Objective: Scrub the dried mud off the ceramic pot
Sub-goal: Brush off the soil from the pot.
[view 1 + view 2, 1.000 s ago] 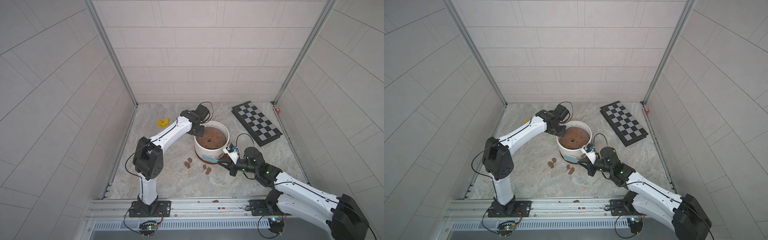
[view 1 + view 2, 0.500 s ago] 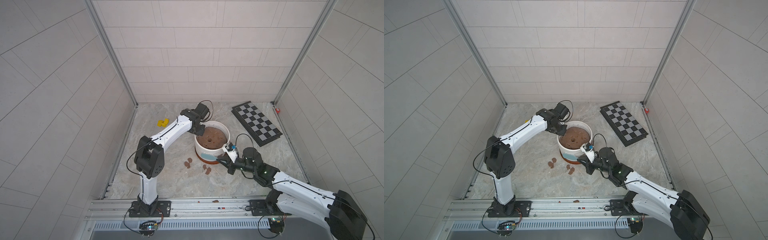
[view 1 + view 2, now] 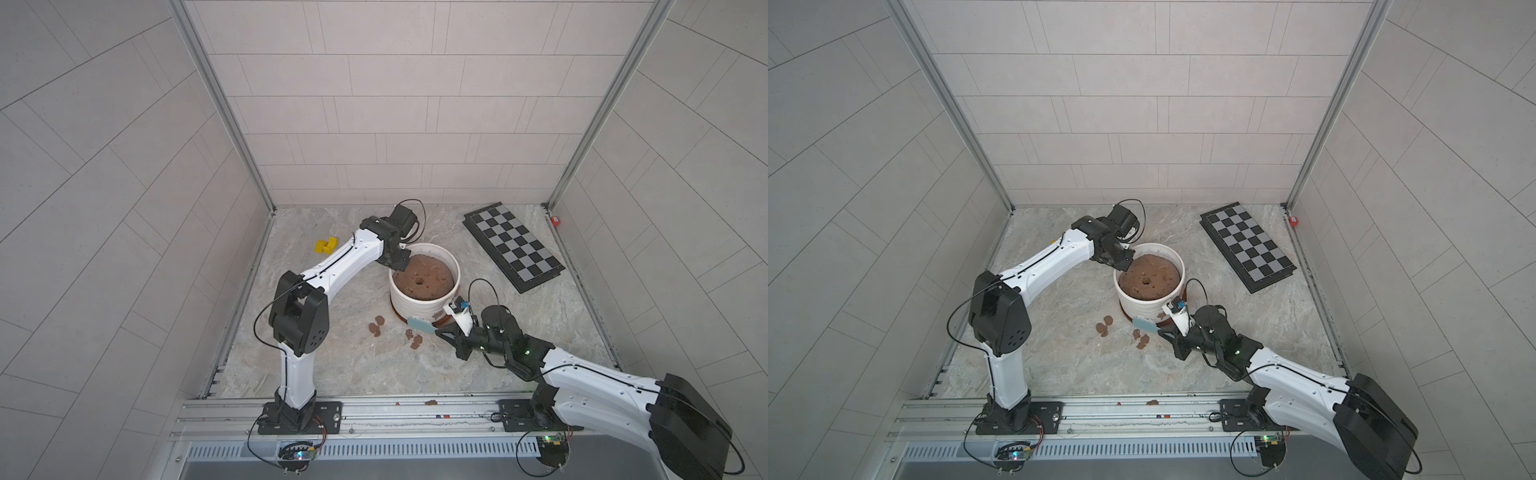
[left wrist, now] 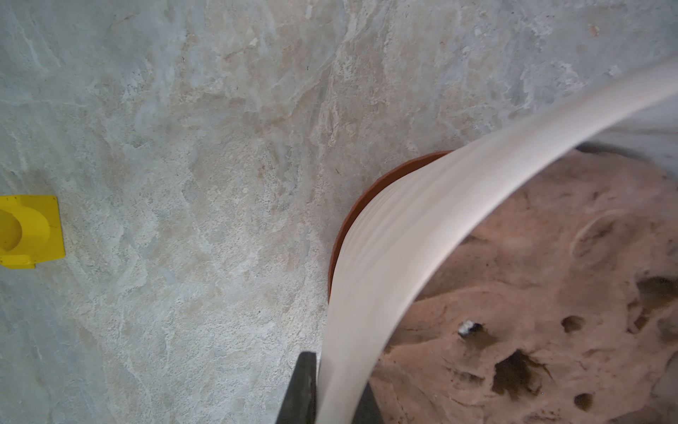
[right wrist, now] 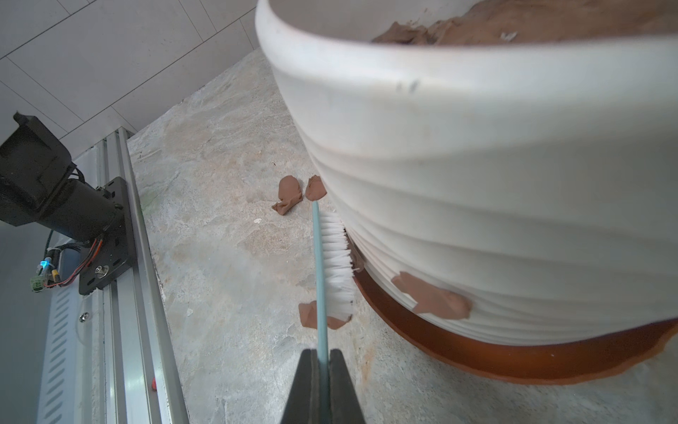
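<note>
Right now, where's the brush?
Right wrist view: brush in the right claw, bristles against the pot's lower wall above the saucer, near a mud patch.

Soft, even, bright light fills both top views, leaving faint shadows on the grey marbled table (image 3: 361, 365); tile lines bow toward the edges. In the left wrist view the white ribbed ceramic pot (image 4: 396, 235) blurs near the lens. In the right wrist view the pale blue white-bristled brush (image 5: 335, 257) is crisp.

The ceramic pot (image 3: 419, 305), a wide white cylinder with faintly ribbed sides, stands upright on a terracotta saucer (image 5: 513, 363) near the middle of the floor. Dried mud (image 5: 431, 297) clings as one flat reddish-brown patch low on its wall, just above the saucer, on the 5-to-6 o'clock side. Loose lumps (image 3: 377, 325) lie on the floor from 6 to 8 o'clock of the pot, near its base.
</note>
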Action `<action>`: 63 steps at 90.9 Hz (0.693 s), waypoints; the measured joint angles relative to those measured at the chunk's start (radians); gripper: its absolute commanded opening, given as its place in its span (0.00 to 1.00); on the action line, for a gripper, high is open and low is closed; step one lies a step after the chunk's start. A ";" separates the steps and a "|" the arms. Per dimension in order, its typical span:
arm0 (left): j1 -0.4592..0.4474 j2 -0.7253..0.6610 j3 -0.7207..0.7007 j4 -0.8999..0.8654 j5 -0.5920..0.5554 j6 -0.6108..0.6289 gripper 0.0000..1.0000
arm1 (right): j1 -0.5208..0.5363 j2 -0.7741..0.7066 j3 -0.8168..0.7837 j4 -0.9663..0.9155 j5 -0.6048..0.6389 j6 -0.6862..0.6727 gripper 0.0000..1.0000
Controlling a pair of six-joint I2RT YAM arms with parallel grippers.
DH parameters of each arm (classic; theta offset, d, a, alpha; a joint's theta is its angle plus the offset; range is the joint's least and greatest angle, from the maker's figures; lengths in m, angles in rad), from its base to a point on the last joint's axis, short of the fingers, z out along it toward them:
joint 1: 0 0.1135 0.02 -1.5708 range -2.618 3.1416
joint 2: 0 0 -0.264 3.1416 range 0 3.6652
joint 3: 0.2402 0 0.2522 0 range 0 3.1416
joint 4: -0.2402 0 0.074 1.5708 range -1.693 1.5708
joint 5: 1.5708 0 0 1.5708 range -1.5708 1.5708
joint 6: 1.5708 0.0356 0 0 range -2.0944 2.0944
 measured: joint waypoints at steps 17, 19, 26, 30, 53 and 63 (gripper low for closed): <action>0.009 0.016 0.026 -0.018 0.013 0.033 0.00 | 0.002 -0.024 -0.026 0.045 -0.141 0.033 0.00; 0.011 0.018 0.027 -0.019 0.014 0.037 0.00 | 0.002 -0.031 -0.027 0.051 -0.158 0.037 0.00; 0.015 0.022 0.032 -0.022 0.019 0.047 0.00 | 0.002 -0.056 -0.029 0.066 -0.200 0.044 0.00; 0.018 0.022 0.032 -0.021 0.024 0.052 0.00 | 0.002 -0.071 -0.028 0.067 -0.214 0.044 0.00; 0.030 0.032 0.048 -0.027 0.051 0.089 0.00 | 0.001 -0.152 -0.004 -0.023 -0.181 0.021 0.00; 0.036 0.032 0.049 -0.027 0.066 0.101 0.00 | -0.013 -0.201 -0.001 -0.068 -0.137 0.006 0.00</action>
